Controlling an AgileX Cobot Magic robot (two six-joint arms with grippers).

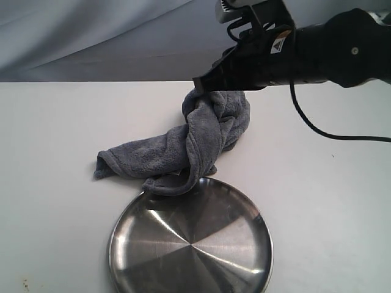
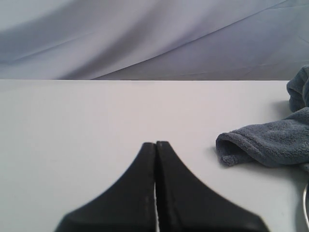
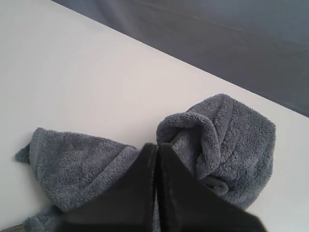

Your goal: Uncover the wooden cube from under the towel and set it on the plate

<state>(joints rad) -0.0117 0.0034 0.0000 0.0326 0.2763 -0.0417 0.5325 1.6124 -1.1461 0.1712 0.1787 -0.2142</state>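
**Two grippers shut, towel heaped at the plate's edge**

Both pairs of jaws are pressed together with no gap showing. The right gripper [image 1: 200, 84] reaches in from the upper right with its tip over the towel [image 1: 195, 137]. In its own wrist view the closed fingertips [image 3: 155, 146] lie over a crease between two folds of the plush. I cannot tell whether a pinch of cloth is caught between them or whether they touch it at all.

The left gripper [image 2: 155, 144] hangs low over the bare white table [image 1: 55, 134], holding nothing, with the towel's rolled end off to one side of it and apart from it.

The towel lies twisted and bunched in the middle of the table. One tail trails away to the left, and its near edge touches the rim of the plate [image 1: 125, 229]. The plate sits at the front, shiny and bare. The wooden cube does not show in any view. A black cable [image 1: 317, 129] droops from the right arm above the table.
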